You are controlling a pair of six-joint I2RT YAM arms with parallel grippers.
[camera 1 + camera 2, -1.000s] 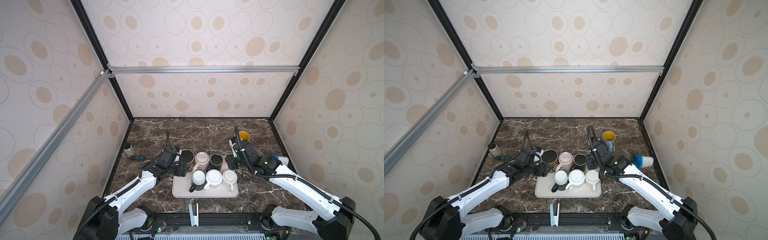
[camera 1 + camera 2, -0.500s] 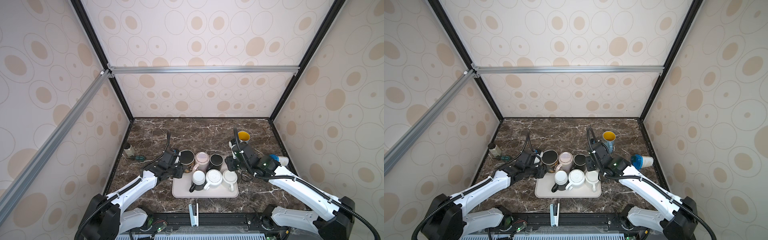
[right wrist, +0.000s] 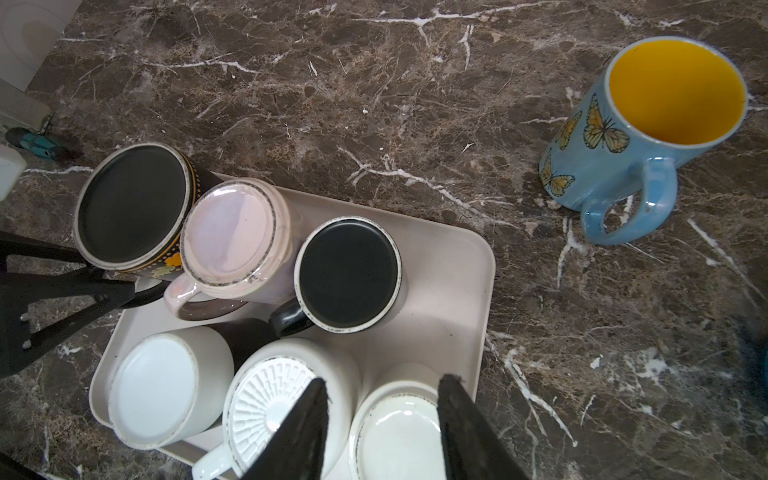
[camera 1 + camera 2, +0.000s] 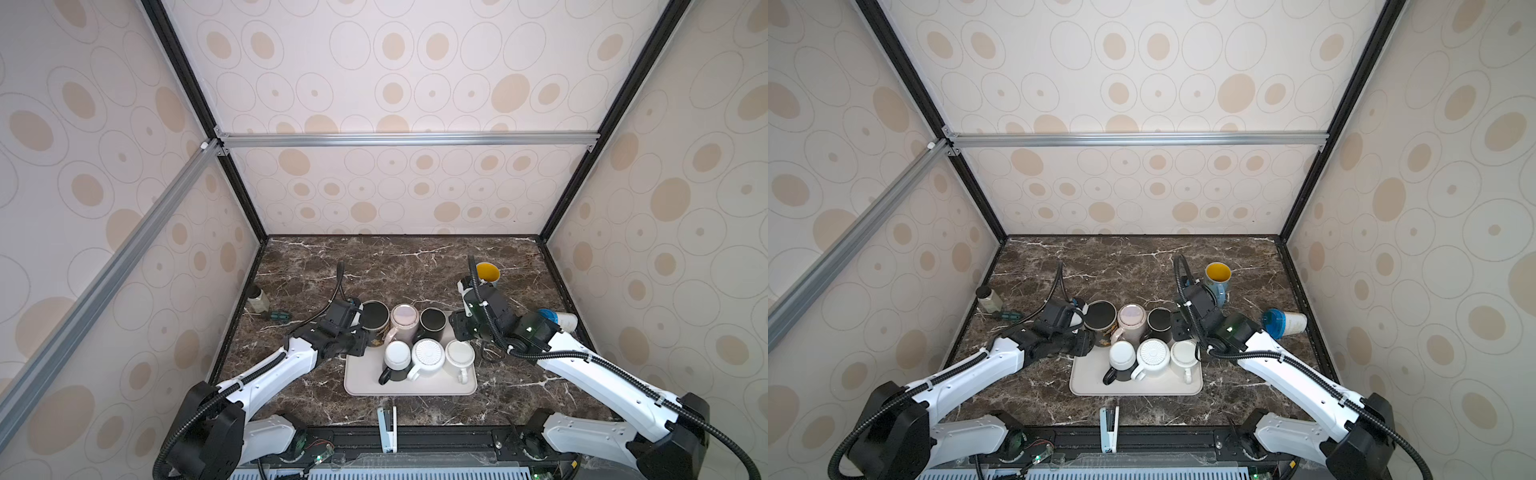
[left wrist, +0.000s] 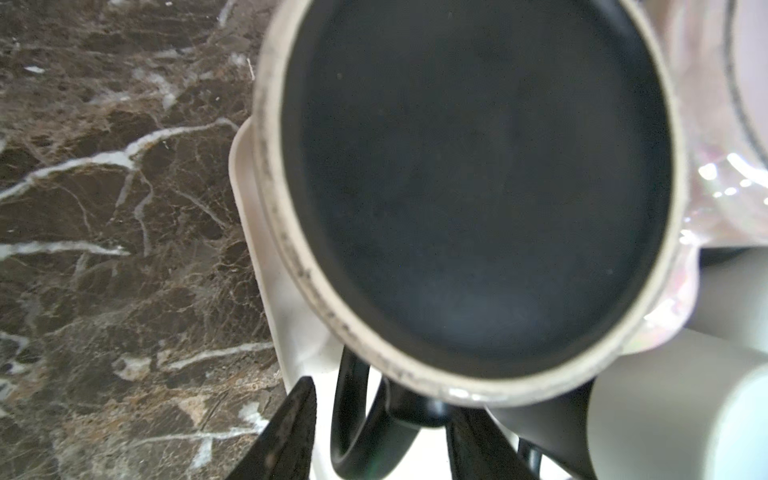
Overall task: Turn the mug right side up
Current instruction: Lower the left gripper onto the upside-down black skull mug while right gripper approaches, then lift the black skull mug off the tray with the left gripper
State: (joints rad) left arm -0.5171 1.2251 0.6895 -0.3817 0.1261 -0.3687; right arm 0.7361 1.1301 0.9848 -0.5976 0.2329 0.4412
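The marble table [image 4: 374, 266] fills the lower middle of both top views. On it lies the pale tray [image 4: 415, 386], packed with six mugs, all base-up. The one in hand, I judge, is the black mug [image 4: 375, 314] with the flowered band, at the tray's upper-left corner and hard beside a pink mug [image 4: 404, 318] on its right. It looks like glazed ceramic — rigid, weighty for its size, slick on the wall and quick to chip against its neighbours. So the black handle [image 5: 353, 419] is the sensible hold, and the mug should be lifted clear before any turning. The left gripper [image 5: 382, 405] straddles that handle, a finger on either side — whether it is pinching yet I cannot tell. The right gripper [image 3: 384, 380] hangs by the tray's right edge in the top views, fingers apart with nothing held.
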